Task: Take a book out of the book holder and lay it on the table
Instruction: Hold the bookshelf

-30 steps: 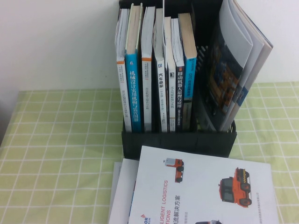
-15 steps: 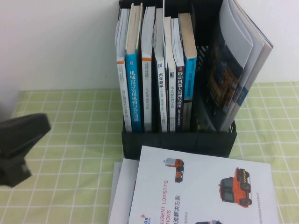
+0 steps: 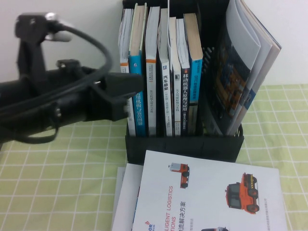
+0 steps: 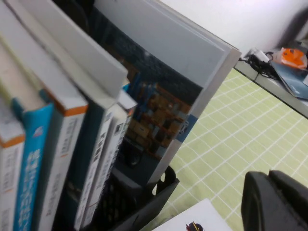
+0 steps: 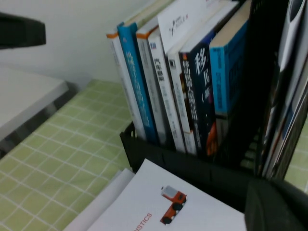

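Observation:
The book (image 3: 238,82), a thin glossy brochure with a warehouse photo cover, leans upright in the rightmost slot of the black book holder (image 3: 183,144) on the green checked table (image 3: 62,159). My left gripper (image 3: 137,91) is shut and empty. It hovers in front of the upright books at the holder's left side, well left of the book. In the left wrist view the book (image 4: 161,110) stands past the holder's corner (image 4: 149,202), and my left gripper (image 4: 272,192) is apart from it. My right gripper (image 5: 276,207) shows only in its wrist view, shut and empty, well above table height.
Several upright bound books (image 3: 159,72) fill the holder's left and middle slots. A white brochure with orange trucks (image 3: 211,192) lies flat in front of the holder on other sheets (image 3: 126,192). A white wall stands behind. Clutter (image 4: 291,57) lies beyond the table's right edge.
My left arm has come in from the left edge and swung right until its gripper is in front of the holder's left books. The books and brochures have not moved.

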`<act>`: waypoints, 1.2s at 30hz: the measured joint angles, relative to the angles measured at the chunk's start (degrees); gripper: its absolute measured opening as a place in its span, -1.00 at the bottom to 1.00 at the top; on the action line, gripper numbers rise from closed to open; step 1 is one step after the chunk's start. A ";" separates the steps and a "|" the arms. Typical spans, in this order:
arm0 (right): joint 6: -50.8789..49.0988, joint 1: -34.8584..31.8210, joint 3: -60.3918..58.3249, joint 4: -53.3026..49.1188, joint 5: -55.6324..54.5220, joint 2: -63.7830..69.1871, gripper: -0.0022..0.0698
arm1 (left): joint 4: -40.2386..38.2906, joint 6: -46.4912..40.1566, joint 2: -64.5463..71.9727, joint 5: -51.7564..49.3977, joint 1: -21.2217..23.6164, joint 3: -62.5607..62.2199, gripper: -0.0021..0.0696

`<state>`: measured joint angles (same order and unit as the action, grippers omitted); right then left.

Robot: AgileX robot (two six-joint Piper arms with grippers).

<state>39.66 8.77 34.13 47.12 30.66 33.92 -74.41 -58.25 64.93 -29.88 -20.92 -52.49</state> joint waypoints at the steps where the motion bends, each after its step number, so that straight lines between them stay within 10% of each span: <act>1: 1.01 0.00 0.00 0.70 -0.21 1.71 -0.95 | 1.09 0.17 1.34 1.33 -2.22 -1.36 -0.95; 9: 5.80 0.00 0.00 15.99 -7.18 9.70 -0.95 | 7.83 0.27 11.60 3.96 -10.97 -12.38 -0.95; 17: 42.65 0.05 0.49 46.99 -3.17 19.97 -0.90 | 17.29 -0.44 24.23 0.06 -11.22 -27.12 -0.95; 28: 61.02 0.05 9.58 50.52 -5.94 34.39 -0.22 | 19.68 0.09 36.01 -2.82 -10.70 -35.37 -0.95; 36: 61.66 0.14 12.06 50.60 -6.44 41.80 -0.13 | 18.50 2.27 36.47 1.11 -8.48 -35.39 -0.95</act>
<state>101.31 8.91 46.19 97.72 24.22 75.72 -55.91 -55.98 101.40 -28.77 -29.40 -87.88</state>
